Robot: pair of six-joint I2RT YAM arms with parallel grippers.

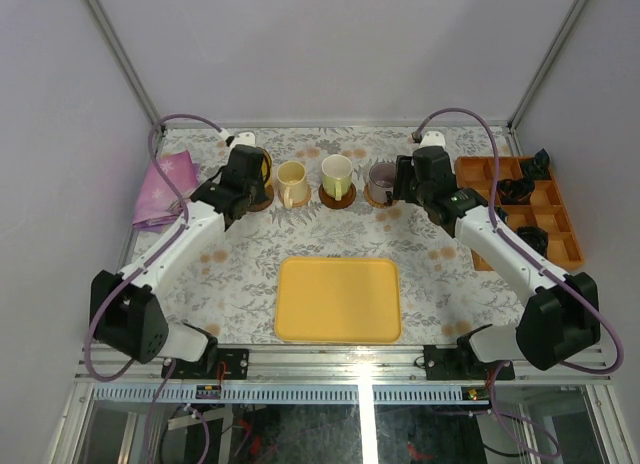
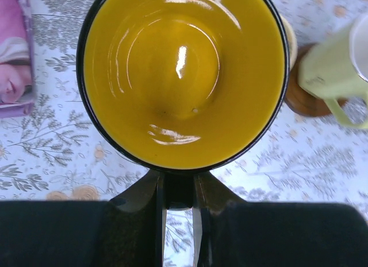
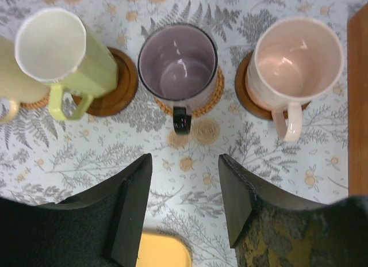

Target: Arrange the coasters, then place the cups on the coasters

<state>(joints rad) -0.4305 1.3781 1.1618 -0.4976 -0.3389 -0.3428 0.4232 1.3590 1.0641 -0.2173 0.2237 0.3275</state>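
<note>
My left gripper [image 2: 178, 185] is shut on the black handle of the yellow cup [image 2: 183, 77], which fills the left wrist view. From above, that cup [image 1: 263, 168] is over a dark coaster [image 1: 259, 200] at the left end of the row; I cannot tell if they touch. The cream cup [image 1: 291, 184], the pale green-white cup [image 3: 60, 48] on a dark coaster [image 3: 119, 83], the purple-grey cup [image 3: 178, 63] on a tan coaster [image 3: 214, 103] and the pink cup [image 3: 296, 60] on a dark coaster [image 3: 244, 93] stand in line. My right gripper [image 3: 185, 163] is open and empty, just short of the purple-grey cup's handle.
A yellow tray [image 1: 338, 299] lies in the middle near the arms. An orange compartment tray [image 1: 520, 209] with black objects stands at the right edge. A pink cloth [image 1: 165, 189] lies at the left, close to my left arm.
</note>
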